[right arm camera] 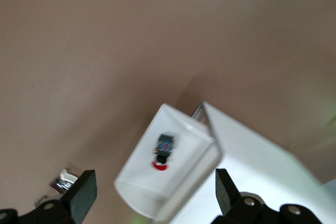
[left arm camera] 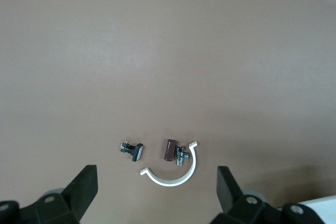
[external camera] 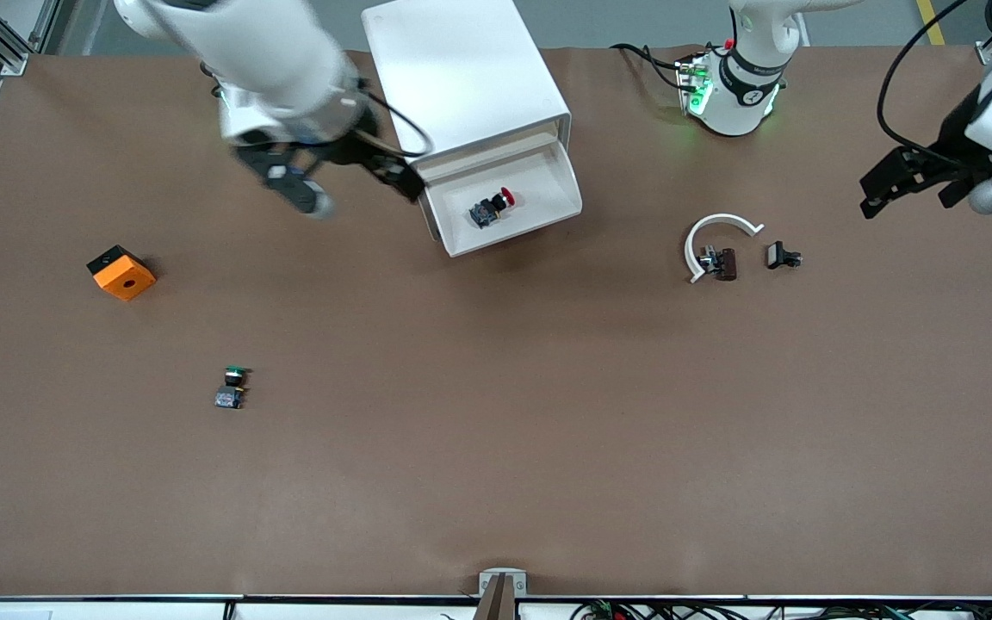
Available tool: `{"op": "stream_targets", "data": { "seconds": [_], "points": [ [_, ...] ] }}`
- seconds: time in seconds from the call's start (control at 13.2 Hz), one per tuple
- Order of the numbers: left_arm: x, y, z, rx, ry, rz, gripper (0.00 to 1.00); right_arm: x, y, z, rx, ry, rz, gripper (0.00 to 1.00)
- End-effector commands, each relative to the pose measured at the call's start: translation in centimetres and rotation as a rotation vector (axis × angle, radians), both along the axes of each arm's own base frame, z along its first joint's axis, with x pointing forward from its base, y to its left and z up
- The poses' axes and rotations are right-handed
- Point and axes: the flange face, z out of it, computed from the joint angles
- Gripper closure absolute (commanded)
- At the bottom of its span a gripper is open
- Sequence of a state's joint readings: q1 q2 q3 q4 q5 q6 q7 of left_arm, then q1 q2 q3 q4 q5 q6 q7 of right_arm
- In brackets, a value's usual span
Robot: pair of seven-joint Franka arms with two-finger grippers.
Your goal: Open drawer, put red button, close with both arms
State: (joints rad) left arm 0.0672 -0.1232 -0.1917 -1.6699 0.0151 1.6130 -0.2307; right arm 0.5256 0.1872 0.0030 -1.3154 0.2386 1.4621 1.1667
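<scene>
The top drawer (external camera: 548,185) of the white cabinet (external camera: 461,69) is pulled open. The red button (external camera: 493,207) lies on its side in the drawer, and also shows in the right wrist view (right arm camera: 163,153) inside the drawer (right arm camera: 134,190). My right gripper (external camera: 350,185) is open and empty, over the table beside the drawer's corner toward the right arm's end; it shows in its own view (right arm camera: 152,187). My left gripper (external camera: 905,189) is open and empty, over the table at the left arm's end; it shows in its own view (left arm camera: 156,184).
A green-capped button (external camera: 232,387) and an orange block (external camera: 121,273) lie toward the right arm's end. A white curved clip (external camera: 716,228), a brown part (external camera: 724,263) and a small black part (external camera: 782,256) lie near the left gripper.
</scene>
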Motion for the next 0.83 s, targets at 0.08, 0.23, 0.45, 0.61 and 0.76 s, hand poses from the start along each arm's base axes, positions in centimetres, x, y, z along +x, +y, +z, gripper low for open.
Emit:
{"op": "stream_targets", "data": {
  "seconds": [0.08, 0.23, 0.45, 0.61, 0.76],
  "points": [
    [-0.9, -0.8, 0.1, 0.004, -0.008, -0.113, 0.00, -0.5, -10.8, 1.0, 0.058, -0.040, 0.228, 0.00],
    [-0.5, -0.7, -0.3, 0.003, 0.001, -0.115, 0.00, 0.2, -16.9, 0.7, 0.067, -0.078, 0.343, 0.00],
    [1.5, -2.1, -4.0, -0.012, 0.056, -0.114, 0.00, 1.6, -24.7, 0.0, 0.019, -0.122, 0.507, 0.00],
    [4.1, -5.3, -8.5, -0.034, 0.074, -0.126, 0.00, 2.4, -29.4, 0.2, 0.009, -0.163, 0.579, 0.00],
    [6.1, -9.5, -13.2, -0.067, 0.084, -0.098, 0.00, 2.9, -32.6, 0.4, -0.061, -0.175, 0.607, 0.00]
  ]
}}
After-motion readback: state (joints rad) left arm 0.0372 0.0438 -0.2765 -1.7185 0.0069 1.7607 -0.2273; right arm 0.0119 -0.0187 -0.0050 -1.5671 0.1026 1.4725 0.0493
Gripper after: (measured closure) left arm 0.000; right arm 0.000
